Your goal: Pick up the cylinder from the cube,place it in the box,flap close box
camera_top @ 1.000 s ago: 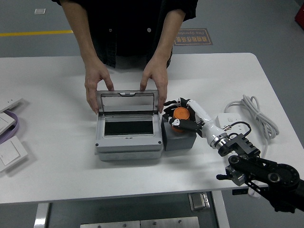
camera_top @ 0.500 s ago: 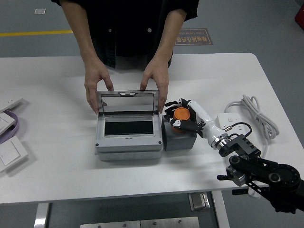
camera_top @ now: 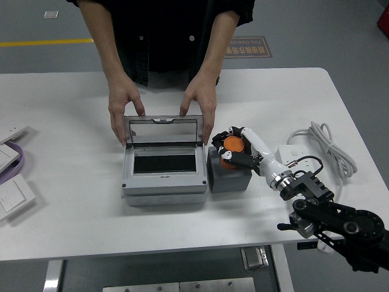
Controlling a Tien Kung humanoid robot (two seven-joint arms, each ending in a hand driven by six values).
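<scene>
**Cylinder gripped atop the cube**

Since a second ago the right hand point(camera_top: 234, 148) has moved slightly with the orange cylinder point(camera_top: 231, 146). Its black fingers point(camera_top: 227, 156) curl closed around the cylinder, which sits over the dark grey cube point(camera_top: 230, 176). Just left, touching the cube, the grey plastic box point(camera_top: 163, 173) lies open, its lid point(camera_top: 162, 131) held upright by a person's hands point(camera_top: 124, 104). Right of the hand lies a white cable point(camera_top: 328, 146); bare white table point(camera_top: 73, 219) spreads nearer.

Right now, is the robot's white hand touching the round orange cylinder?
Touching. The head view shows the right hand with fingers curled round the orange cylinder, which sits atop the grey cube.
</scene>
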